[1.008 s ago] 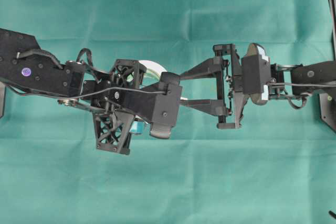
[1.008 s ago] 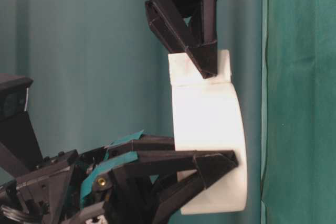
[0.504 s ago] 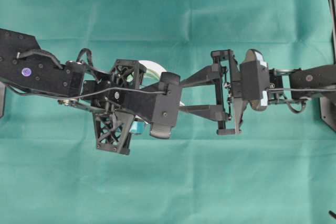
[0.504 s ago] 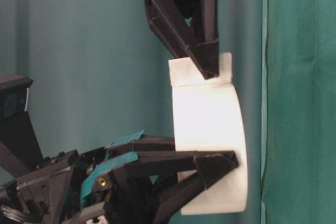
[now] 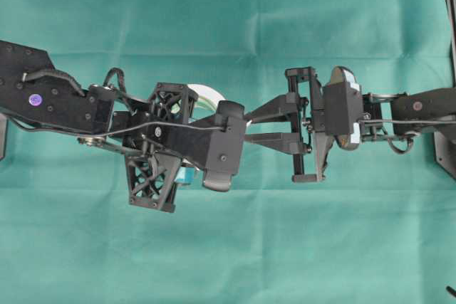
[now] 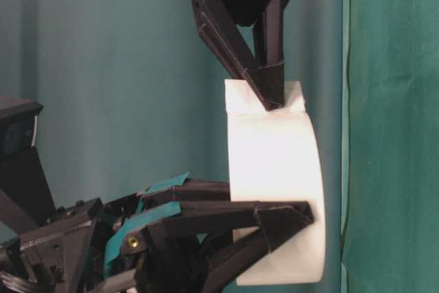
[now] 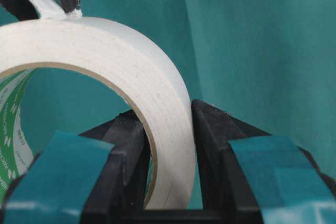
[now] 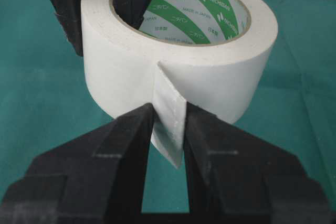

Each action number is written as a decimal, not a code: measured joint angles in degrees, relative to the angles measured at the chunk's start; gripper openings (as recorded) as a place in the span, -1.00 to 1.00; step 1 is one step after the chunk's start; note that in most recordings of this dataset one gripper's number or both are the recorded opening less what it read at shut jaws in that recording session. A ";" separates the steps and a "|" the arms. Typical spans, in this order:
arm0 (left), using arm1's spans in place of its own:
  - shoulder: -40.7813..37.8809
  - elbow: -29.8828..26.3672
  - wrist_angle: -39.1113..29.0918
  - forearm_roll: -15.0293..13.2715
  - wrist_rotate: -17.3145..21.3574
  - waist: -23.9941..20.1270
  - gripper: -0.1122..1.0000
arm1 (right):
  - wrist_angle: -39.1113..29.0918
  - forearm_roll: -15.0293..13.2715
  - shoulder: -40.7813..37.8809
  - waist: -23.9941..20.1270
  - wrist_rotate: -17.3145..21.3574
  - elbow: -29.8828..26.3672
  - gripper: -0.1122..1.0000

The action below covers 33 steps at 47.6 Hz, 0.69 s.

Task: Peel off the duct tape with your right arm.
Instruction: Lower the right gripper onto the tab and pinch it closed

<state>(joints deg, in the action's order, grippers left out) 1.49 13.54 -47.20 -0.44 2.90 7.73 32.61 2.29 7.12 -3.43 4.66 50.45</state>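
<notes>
The left gripper (image 7: pixel 168 156) clamps the wall of the tape (image 8: pixel 178 61), holding it off the cloth (image 5: pixel 228 5). The right gripper (image 8: pixel 169 124) pinches the tab (image 8: pixel 170 124), ready to pull.

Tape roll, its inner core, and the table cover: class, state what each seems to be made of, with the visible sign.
Tape roll: matte white, faintly textured backing, probably paper or cloth. Inner core: likely cardboard, a tan edge with green printed lettering. Table cover: teal woven-looking fabric, showing soft creases.
</notes>
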 measured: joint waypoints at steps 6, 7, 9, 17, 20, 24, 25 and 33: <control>0.00 0.00 0.00 0.00 0.00 0.00 -0.42 | 0.00 0.00 0.00 0.00 0.00 0.00 -0.87; -0.09 0.00 0.00 0.09 0.00 0.00 -0.42 | 0.00 0.00 0.00 0.00 0.00 0.00 -0.88; 0.00 0.00 0.00 0.00 0.09 0.00 -0.42 | 0.00 0.00 0.00 0.00 0.00 0.00 -0.88; 0.00 0.00 0.00 0.00 0.00 0.00 -0.42 | 0.00 0.00 0.00 -0.09 0.09 0.00 -0.88; 0.00 0.18 0.00 0.00 0.09 0.00 -0.42 | 0.00 0.00 0.00 -0.18 0.09 -0.09 -0.88; 0.00 0.44 0.00 0.00 0.09 -0.18 -0.42 | 0.00 0.00 0.00 -0.26 0.09 -0.09 -0.89; 0.00 0.35 0.09 0.00 0.09 -0.18 -0.42 | 0.00 0.00 0.00 -0.26 0.09 -0.09 -0.89; 0.00 0.35 0.00 0.09 0.09 -0.35 -0.42 | 0.00 -0.09 0.00 -0.53 0.18 -0.09 -0.94</control>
<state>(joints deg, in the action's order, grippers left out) 1.49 13.89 -47.20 -0.35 2.99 7.38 32.61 2.20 7.12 -3.96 4.83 50.36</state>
